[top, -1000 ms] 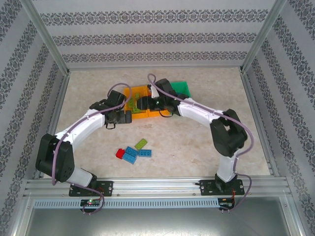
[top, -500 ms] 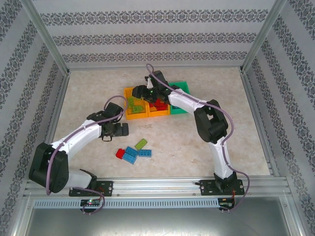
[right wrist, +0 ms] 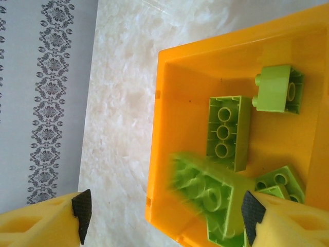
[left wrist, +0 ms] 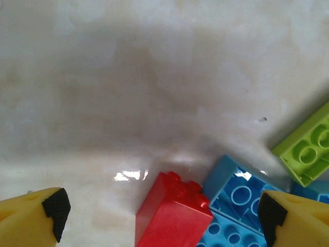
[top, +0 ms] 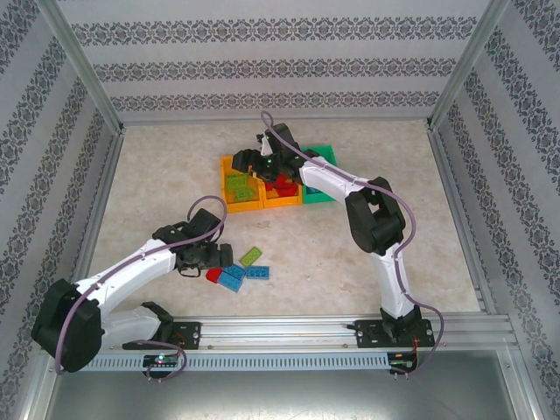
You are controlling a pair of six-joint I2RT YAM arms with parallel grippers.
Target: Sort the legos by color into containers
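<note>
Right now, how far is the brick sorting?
Done: lime bricks lie in the left orange bin, red bricks in the middle bin. In hand: the open right gripper hangs over a blurred lime brick; the open left gripper straddles a loose red brick. Left: that one, blue bricks, one lime brick.

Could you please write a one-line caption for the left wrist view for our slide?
Open left gripper hovers over a red brick beside light blue bricks and a lime green brick.
</note>
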